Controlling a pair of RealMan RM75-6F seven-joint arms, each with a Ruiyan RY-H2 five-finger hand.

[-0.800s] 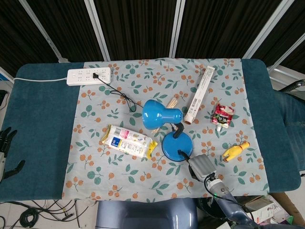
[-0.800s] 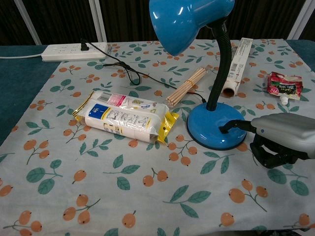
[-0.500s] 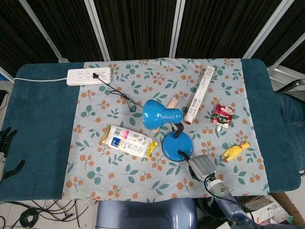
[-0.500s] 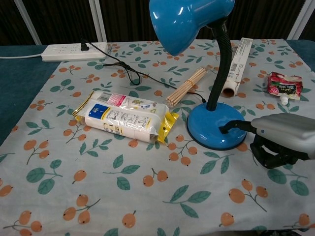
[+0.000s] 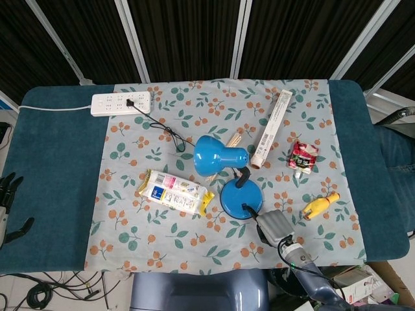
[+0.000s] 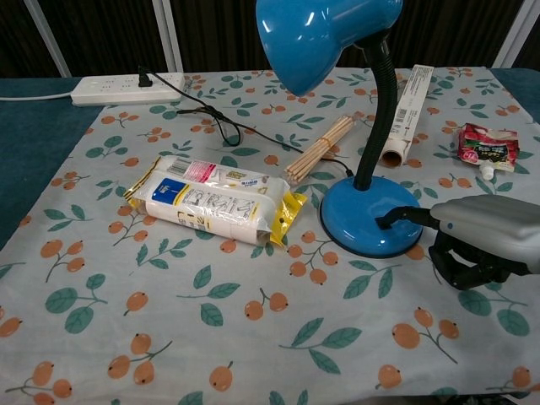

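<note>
A blue desk lamp stands mid-table, its round base [image 5: 241,197] [image 6: 369,215] on the floral cloth and its shade [image 5: 214,155] [image 6: 325,34] bent toward the left. My right hand [image 5: 275,225] [image 6: 481,240] lies just right of the base, near the front edge. One finger [image 6: 396,218] reaches out and touches the base's top; the others are curled under and hold nothing. My left hand [image 5: 8,194] hangs off the table's far left edge with its fingers apart, empty and away from everything.
A white power strip [image 5: 122,103] [image 6: 126,89] with the lamp's black cord lies at the back left. A pack of wipes is left of the lamp. Behind and right are wooden sticks [image 6: 321,148], a long box [image 5: 272,126], a red pouch [image 5: 302,156] and a yellow toy [image 5: 320,205].
</note>
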